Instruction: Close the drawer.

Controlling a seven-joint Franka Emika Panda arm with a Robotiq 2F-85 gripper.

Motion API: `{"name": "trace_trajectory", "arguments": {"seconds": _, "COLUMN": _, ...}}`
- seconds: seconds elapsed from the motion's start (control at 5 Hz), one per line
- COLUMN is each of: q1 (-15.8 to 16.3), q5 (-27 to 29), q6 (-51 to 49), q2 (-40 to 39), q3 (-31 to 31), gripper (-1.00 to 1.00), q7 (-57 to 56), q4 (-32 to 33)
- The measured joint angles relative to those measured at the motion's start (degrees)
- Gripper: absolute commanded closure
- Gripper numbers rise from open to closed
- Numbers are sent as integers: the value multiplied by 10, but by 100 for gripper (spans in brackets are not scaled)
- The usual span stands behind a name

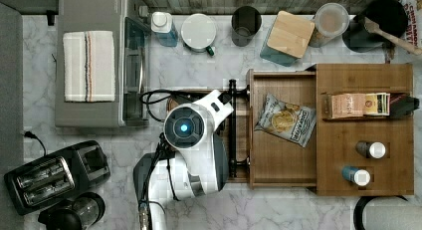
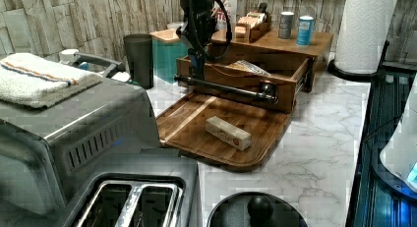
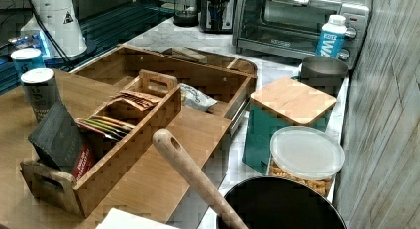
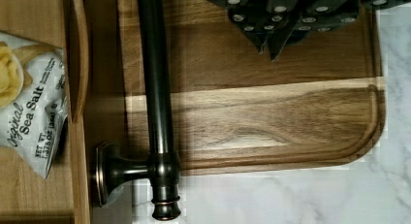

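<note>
Your tool (image 4: pixel 274 37) hangs fingers-down from the arm (image 1: pixel 191 140), just in front of the drawer's dark bar handle (image 4: pixel 156 88) and over the dark wooden tray (image 4: pixel 271 112). Its fingertips sit close together with nothing between them, clear of the handle. The drawer (image 1: pixel 281 163) stands pulled well out of the bamboo organizer (image 1: pixel 366 80) on the marble worktop (image 1: pixel 199 65), with a chip bag (image 1: pixel 286 119) lying on its floor.

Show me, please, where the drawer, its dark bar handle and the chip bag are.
drawer (image 1: pixel 278 158): top view, bare wooden bottom.
bar handle (image 4: pixel 156 83): wrist view, middle of the dark rod.
chip bag (image 1: pixel 285 119): top view, centre of the bag inside the drawer.
</note>
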State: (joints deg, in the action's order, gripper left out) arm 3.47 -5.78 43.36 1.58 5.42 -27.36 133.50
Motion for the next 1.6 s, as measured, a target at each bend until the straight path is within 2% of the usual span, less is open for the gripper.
{"name": "trace_trajectory", "arguments": {"seconds": 0.2, "q1": -2, "q5": -44, "q6": 39, "q2": -20, "q3": -6, "gripper": 100, "q7": 0, "q4": 1}}
{"name": "trace_trajectory", "arguments": {"seconds": 0.6, "q1": -12, "q5": -31, "q6": 36, "q2": -53, "q3": -8, "gripper": 100, "q7": 0, "q4": 0}}
{"name": "trace_trajectory", "arguments": {"seconds": 1.2, "q1": -12, "q5": -31, "q6": 121, "q2": -93, "q3": -10, "gripper": 100, "q7": 0, "q4": 15}}
{"name": "trace_trajectory", "arguments": {"seconds": 1.6, "q1": -12, "q5": -17, "q6": 100, "q2": -99, "q3": -10, "gripper": 100, "q7": -6, "q4": 15}}
